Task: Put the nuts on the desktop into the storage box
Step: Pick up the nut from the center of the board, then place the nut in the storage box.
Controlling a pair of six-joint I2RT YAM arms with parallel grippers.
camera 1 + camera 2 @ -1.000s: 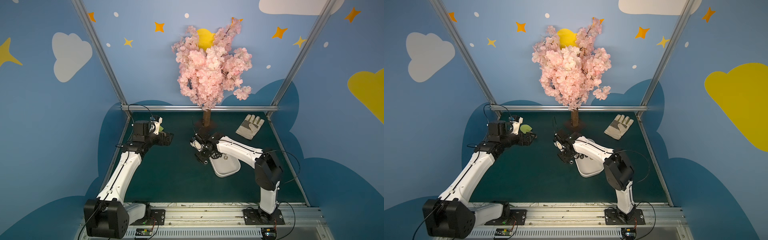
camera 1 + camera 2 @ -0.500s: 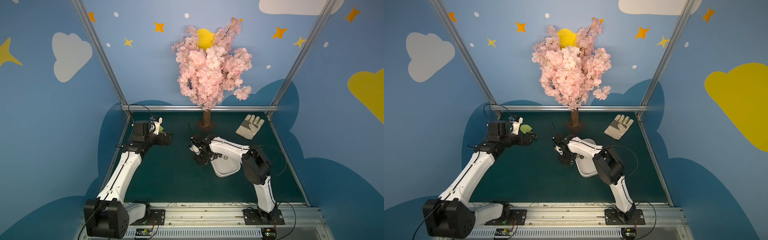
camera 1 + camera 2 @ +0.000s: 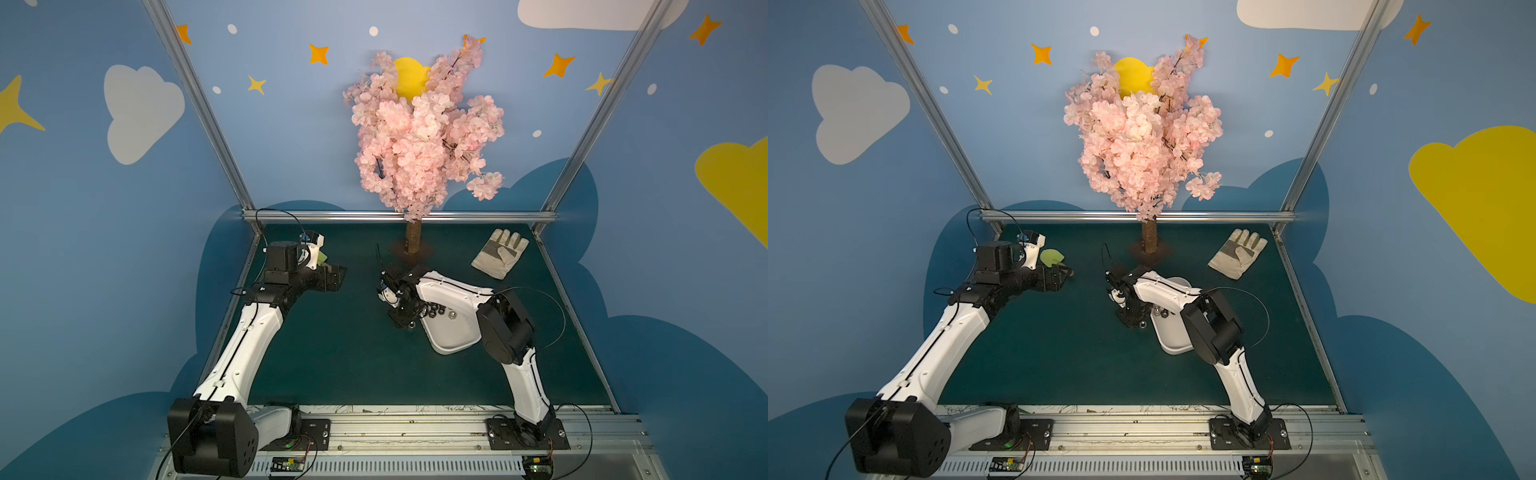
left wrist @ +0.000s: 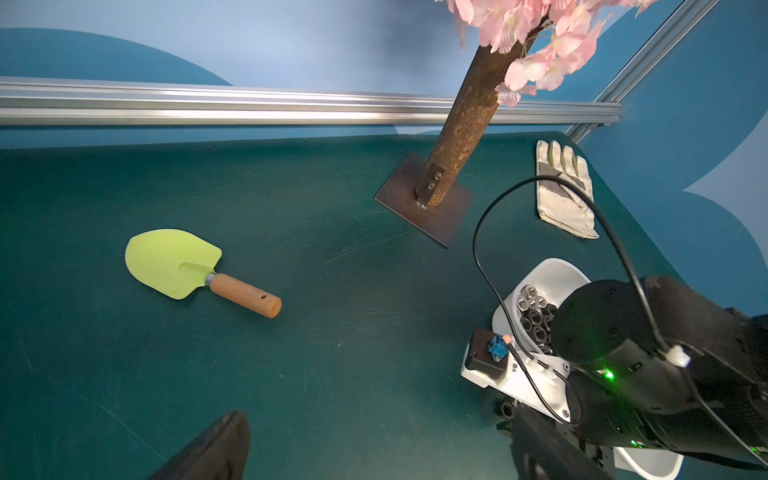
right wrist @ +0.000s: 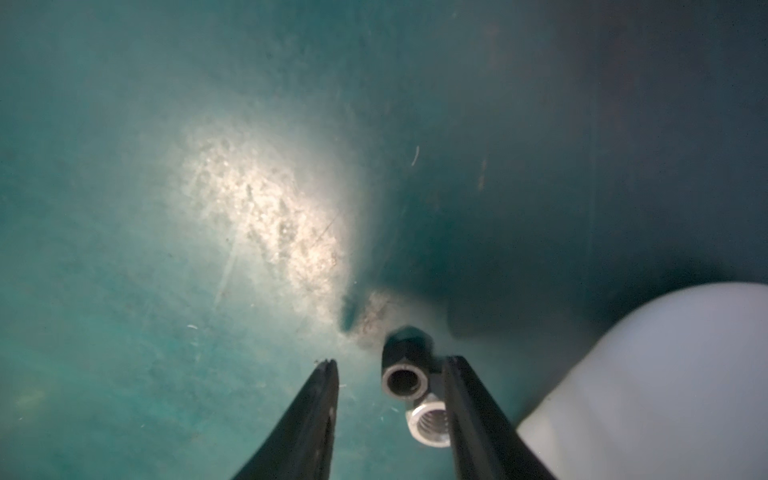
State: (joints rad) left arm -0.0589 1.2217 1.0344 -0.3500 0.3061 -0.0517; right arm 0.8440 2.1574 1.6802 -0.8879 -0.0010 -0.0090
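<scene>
Steel, small and hard: the nuts [image 3: 432, 309] should be dense for their size, stiff, smooth-sided and apt to roll or skid, so I judge the surest hold is across two opposite flats. In both top views most lie heaped in the white storage box [image 3: 451, 349], while at least one loose nut [image 3: 1142, 324] sits on the dark green tabletop [image 3: 332, 353] just beside the box's rim, under the right jaws, which point down at it. The left jaws hang well apart from all this, and I cannot tell whether they are wide or narrow. From the left wrist the heap [image 4: 534, 311] shows as shiny grey hexagons with dark threaded holes. From the right wrist the right jaws stand partly apart, gripping nothing yet: a darker nut [image 5: 405, 378] and a brighter nut [image 5: 430, 419] lie between them, the brighter touching one jaw, with a clear gap to the other
</scene>
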